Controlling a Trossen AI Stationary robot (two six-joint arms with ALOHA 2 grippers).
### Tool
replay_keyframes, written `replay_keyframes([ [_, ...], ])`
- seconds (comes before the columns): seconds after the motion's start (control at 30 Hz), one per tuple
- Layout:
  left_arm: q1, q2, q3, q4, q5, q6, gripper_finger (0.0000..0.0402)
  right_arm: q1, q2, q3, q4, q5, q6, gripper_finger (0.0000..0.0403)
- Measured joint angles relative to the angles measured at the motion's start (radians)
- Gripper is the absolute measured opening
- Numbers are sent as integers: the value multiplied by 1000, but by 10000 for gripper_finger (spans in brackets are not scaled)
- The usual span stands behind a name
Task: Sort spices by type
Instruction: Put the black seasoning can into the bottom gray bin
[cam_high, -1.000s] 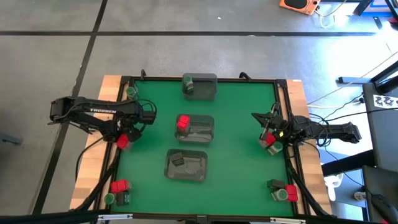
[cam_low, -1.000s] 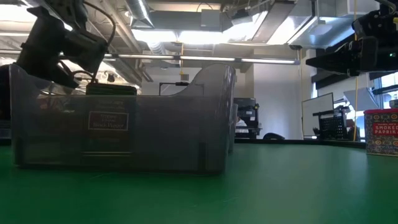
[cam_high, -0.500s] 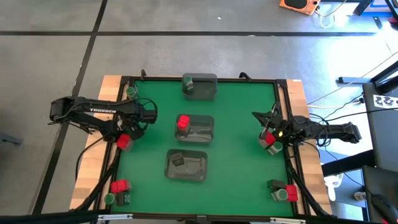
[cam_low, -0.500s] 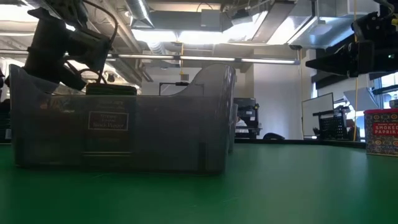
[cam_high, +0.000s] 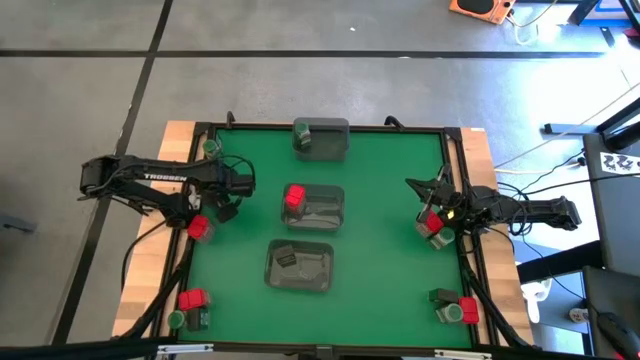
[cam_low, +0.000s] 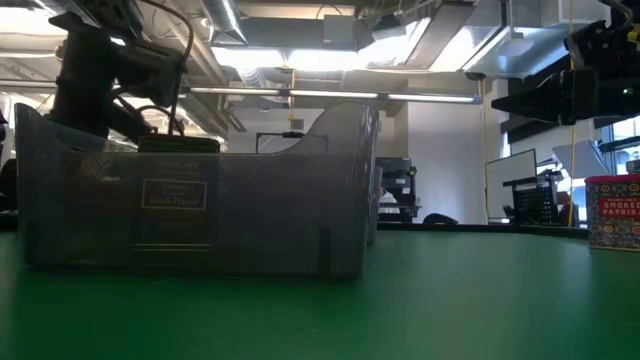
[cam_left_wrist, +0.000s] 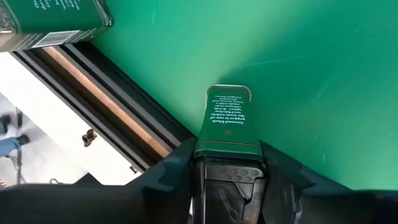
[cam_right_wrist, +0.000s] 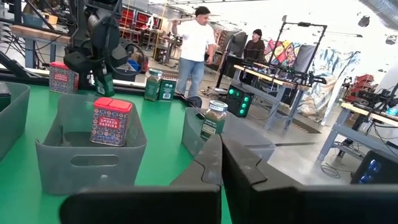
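My left gripper (cam_high: 229, 203) hovers near the table's left edge, shut on a dark spice tin (cam_left_wrist: 226, 121) printed with white text. A red tin (cam_high: 198, 228) stands just to its left, and another tin (cam_left_wrist: 43, 22) lies by the table's edge. My right gripper (cam_high: 428, 200) is shut and empty. It hangs over a red paprika tin (cam_low: 612, 210) at the table's right edge. Three clear trays sit down the middle: the far one (cam_high: 335, 140) holds a green-lidded jar (cam_high: 302, 130), the middle one (cam_high: 325, 208) a red tin (cam_high: 294, 197), and the near one (cam_high: 312, 270) a dark tin (cam_high: 285, 258). My left gripper pinches the dark tin between its two fingers, on the tin's two broad sides at its upper end (cam_left_wrist: 226, 148). The fingers come from above and run along the tin. It hangs upright below them (cam_right_wrist: 104, 81). I cannot tell if its lower end touches the table.
Loose spices cluster at the near left corner (cam_high: 190, 302), the near right corner (cam_high: 455, 308) and the far left corner (cam_high: 210, 147). A black rail and a wooden strip (cam_left_wrist: 99, 93) border the green mat. People stand in the room beyond the table (cam_right_wrist: 194, 37).
My left gripper has shut on the dark tin. It has also shifted a little toward the table's right and far edges, away from the red tin, and turned more upright. My right arm has kept still.
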Motion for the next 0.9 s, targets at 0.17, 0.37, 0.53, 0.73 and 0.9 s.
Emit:
replay_keyframes([
  [0.17,0,0,12,24,8,-11,136,0,0,0,0,0,0,5],
  [0.37,0,0,83,45,10,-13,127,0,0,0,0,0,-2,5],
  [0.53,-9,0,163,101,14,-17,138,0,0,0,0,0,-2,5],
  [0.73,-69,0,253,187,15,-17,128,0,0,0,0,-10,-1,5],
  [0.9,-145,1,299,274,15,-38,135,0,0,0,0,-16,-1,5],
])
